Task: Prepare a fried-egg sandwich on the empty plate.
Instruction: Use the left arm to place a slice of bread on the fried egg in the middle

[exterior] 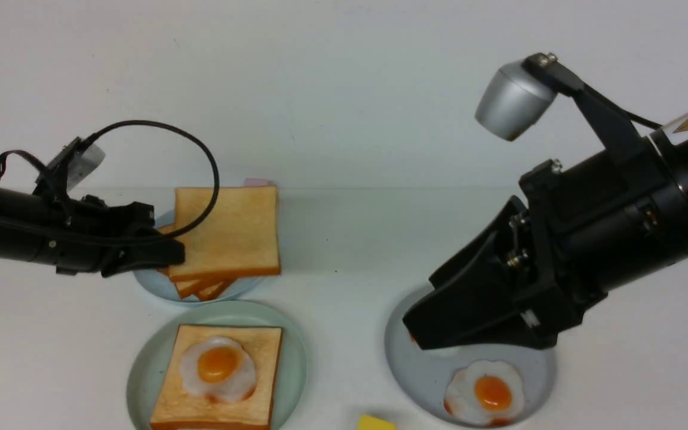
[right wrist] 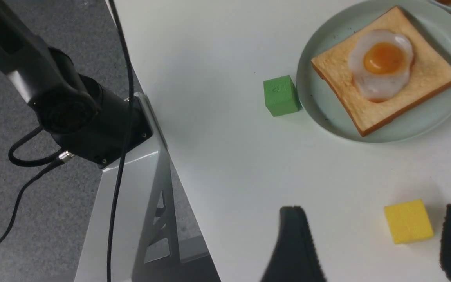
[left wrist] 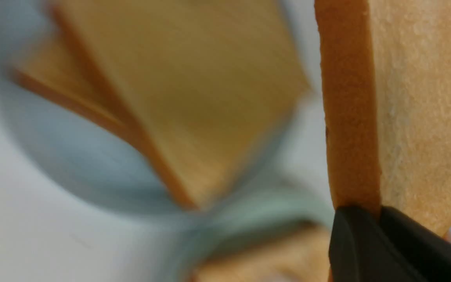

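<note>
The mint-green plate (exterior: 294, 358) sits at the front left and holds one toast slice (exterior: 263, 358) with a fried egg (exterior: 217, 367) on top. They also show in the right wrist view: plate (right wrist: 319, 105), toast (right wrist: 429, 74), egg (right wrist: 382, 62). My left gripper (exterior: 172, 254) is shut on the edge of a second toast slice (exterior: 230, 230) and holds it level above the toast pile (exterior: 200, 291). In the left wrist view the held slice (left wrist: 394, 109) rises from the jaws. My right gripper (exterior: 414, 328) is open and empty above the blue-grey plate (exterior: 412, 370).
The pale-blue plate (exterior: 154, 285) under the pile is behind the mint plate. A second fried egg (exterior: 484, 392) lies on the blue-grey plate. A yellow cube (exterior: 375, 423) (right wrist: 408, 221) and a green cube (right wrist: 281, 95) stand near the front table edge (right wrist: 178, 164).
</note>
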Motion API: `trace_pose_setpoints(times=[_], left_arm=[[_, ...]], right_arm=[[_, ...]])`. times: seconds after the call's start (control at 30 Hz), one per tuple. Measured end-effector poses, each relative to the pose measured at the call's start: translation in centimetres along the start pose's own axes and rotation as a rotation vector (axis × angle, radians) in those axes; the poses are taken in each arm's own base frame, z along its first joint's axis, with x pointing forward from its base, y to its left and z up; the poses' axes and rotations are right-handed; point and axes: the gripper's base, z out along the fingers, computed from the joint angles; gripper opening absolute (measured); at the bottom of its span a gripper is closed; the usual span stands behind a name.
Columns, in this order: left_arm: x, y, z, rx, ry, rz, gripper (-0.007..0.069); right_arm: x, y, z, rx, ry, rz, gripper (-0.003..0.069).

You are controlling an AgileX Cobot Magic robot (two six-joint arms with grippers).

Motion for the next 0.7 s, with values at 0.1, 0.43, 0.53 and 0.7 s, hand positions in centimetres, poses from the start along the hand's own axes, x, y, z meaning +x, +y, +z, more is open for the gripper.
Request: trace_pose_setpoints(times=[0.1,0.43,0.53,0.7], left_arm=[[1.8,-0.5,-0.3,0.035,0.051,-0.004,0.0016],[7.8,1.0,0.0,-0.081,0.131,-0.054,0.0016],[7.7,1.2,0.0,-0.100,0.126,-0.046,0.0016],[7.8,1.5,-0.1,-0.129,0.131,-0.026,0.0020]], right_arm=[[0.0,0.0,0.0,0.001,0.000,0.000,0.0490],[0.1,-0.2,0.0,0.025,0.016,-0.014,0.0490],[0.2,-0.2,0.0,0.026,0.018,-0.015,0.0490],[0.2,-0.3,0.0,0.028,0.019,-0.016,0.0490]])
